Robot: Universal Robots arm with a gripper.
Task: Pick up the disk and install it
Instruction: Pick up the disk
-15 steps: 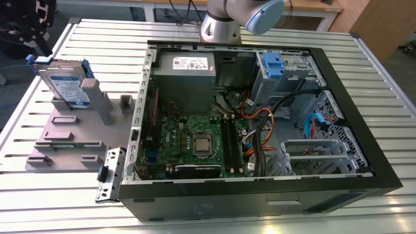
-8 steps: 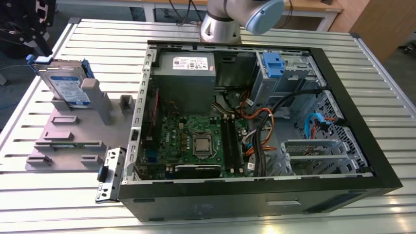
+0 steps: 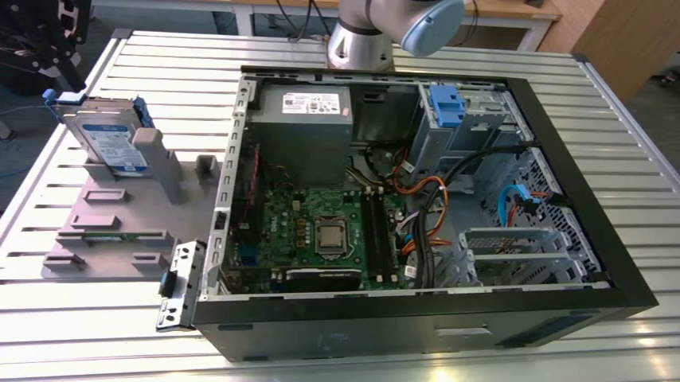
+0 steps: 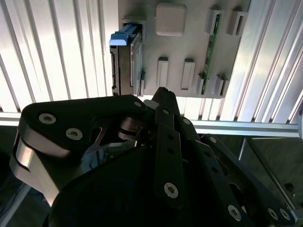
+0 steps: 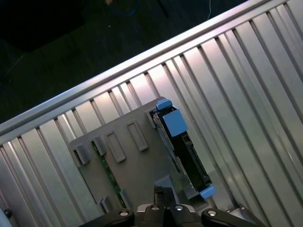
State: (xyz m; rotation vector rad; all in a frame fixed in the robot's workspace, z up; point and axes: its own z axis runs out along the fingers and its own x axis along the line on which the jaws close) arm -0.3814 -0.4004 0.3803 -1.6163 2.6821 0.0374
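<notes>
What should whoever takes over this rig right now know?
Gripper: shut and empty, pointing toward the grey fixture in both wrist views, clear of the disk.
Disk: standing on edge in the grey fixture, on the table at the exterior view's left of the open computer case.
Done: nothing yet; the disk has not been picked up.
Left: the pickup and the install.
</notes>
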